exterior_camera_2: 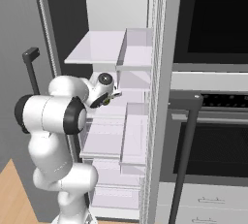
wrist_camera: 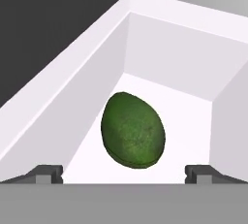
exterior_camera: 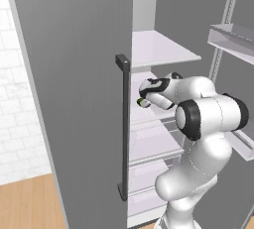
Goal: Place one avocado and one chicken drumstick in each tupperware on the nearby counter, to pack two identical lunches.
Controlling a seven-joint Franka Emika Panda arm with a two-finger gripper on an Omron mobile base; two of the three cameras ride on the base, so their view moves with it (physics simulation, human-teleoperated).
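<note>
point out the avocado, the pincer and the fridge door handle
avocado [wrist_camera: 133,131], hand view, middle of its green skin
pincer [wrist_camera: 124,173], hand view, midway between its two tips
fridge door handle [exterior_camera: 124,129], left base view, mid-bar

The left base view looks from behind the arm's left, forward into the open fridge [exterior_camera: 163,49] past its grey door [exterior_camera: 74,99]. The right base view faces the same fridge shelves from the other side, with the wall oven [exterior_camera_2: 213,136] alongside. The hand view sits close above an avocado [wrist_camera: 132,131] in a white bin [wrist_camera: 184,58].
</note>
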